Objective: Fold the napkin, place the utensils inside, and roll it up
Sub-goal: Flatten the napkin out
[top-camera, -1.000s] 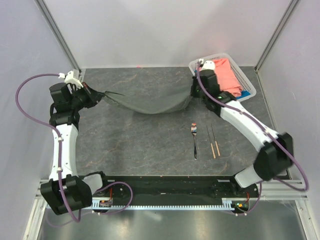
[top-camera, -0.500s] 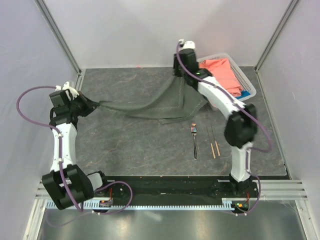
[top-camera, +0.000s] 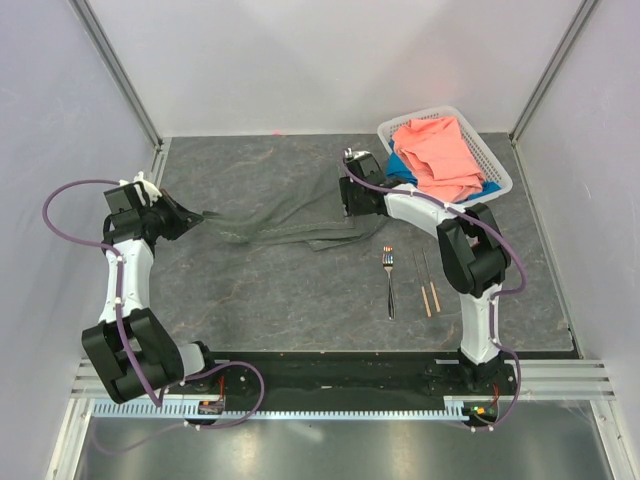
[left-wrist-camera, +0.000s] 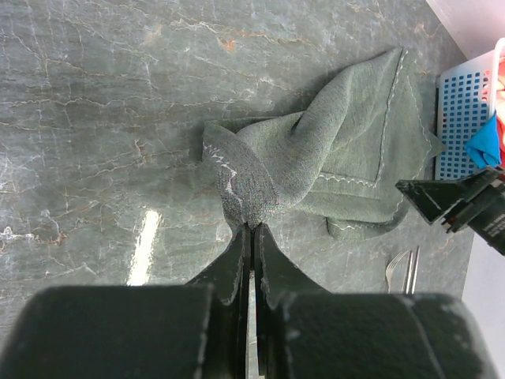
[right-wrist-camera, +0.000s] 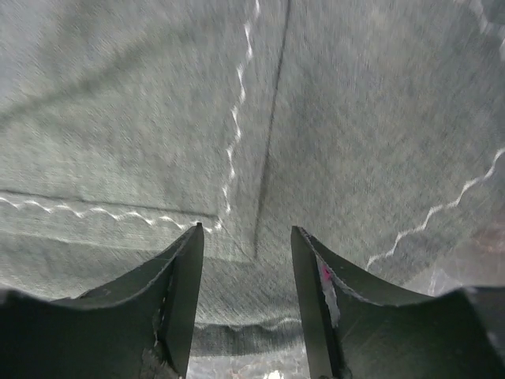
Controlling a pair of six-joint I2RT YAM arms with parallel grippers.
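Overhead, a dark grey, stone-patterned table [top-camera: 260,300] fills the view, with two robot arms bolted at its 6 o'clock edge. The napkin [top-camera: 290,215], a thin grey-green cloth with a pale zigzag-stitched hem, lies crumpled and partly folded over itself on the table. It stretches from about 9 o'clock towards 12 o'clock of the table's centre. The left gripper [left-wrist-camera: 251,225] sits at the napkin's 9 o'clock end, its two black fingers pressed together and pinching a bunched corner of the cloth. The right gripper [right-wrist-camera: 246,233] hovers close over the napkin's other end, near 12 o'clock. Its jaws stand apart with nothing between them, and only hemmed cloth shows beneath; whether its tips touch the cloth cannot be told. The fork [top-camera: 389,280], small and silver, lies flat at about 5 o'clock from the centre, tines pointing to 12 o'clock, apart from the napkin. Just beside it, on its 3 o'clock side, the chopsticks [top-camera: 427,282] lie parallel, their light wooden ends towards 6 o'clock. A white basket [top-camera: 500,182] in the 1 o'clock corner holds a salmon-pink cloth [top-camera: 440,155] lying over a blue cloth [top-camera: 404,170].
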